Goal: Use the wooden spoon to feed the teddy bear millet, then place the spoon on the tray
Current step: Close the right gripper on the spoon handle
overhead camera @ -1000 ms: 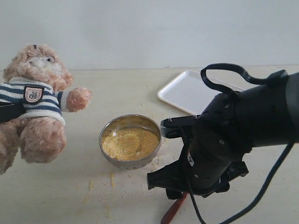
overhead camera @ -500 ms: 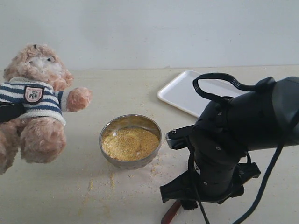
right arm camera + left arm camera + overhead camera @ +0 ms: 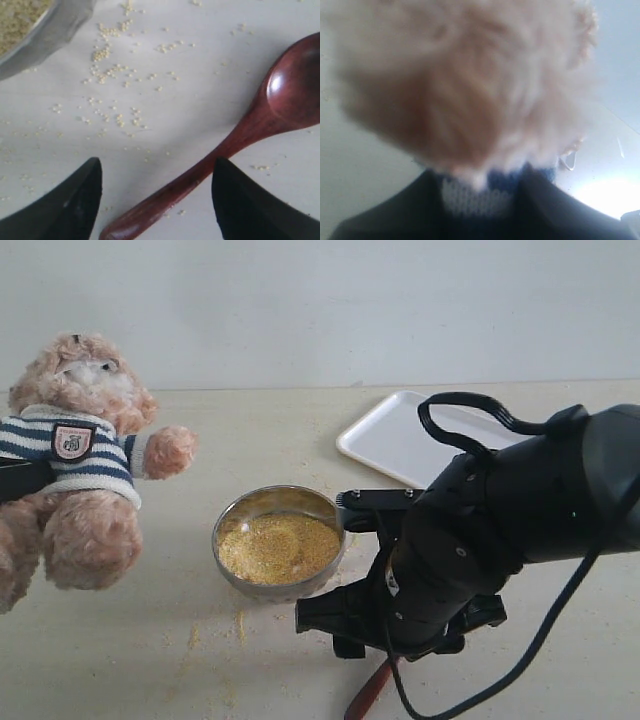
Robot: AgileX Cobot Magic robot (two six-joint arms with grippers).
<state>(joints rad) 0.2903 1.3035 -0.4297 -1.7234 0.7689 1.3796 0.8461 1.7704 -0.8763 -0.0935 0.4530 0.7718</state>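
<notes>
Right end effector (image 3: 156,169) near millet (image 3: 278,546) bowl (image 3: 279,490)

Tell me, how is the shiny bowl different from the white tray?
The bowl is round, deep and shiny metal; the tray is flat, white and rectangular. The bowl holds millet; the tray's visible part is bare. Both sit on the table.

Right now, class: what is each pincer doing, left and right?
Left pincer: closed on the teddy bear.
Right pincer: open, empty, jaws either side of the wooden spoon handle.
</notes>
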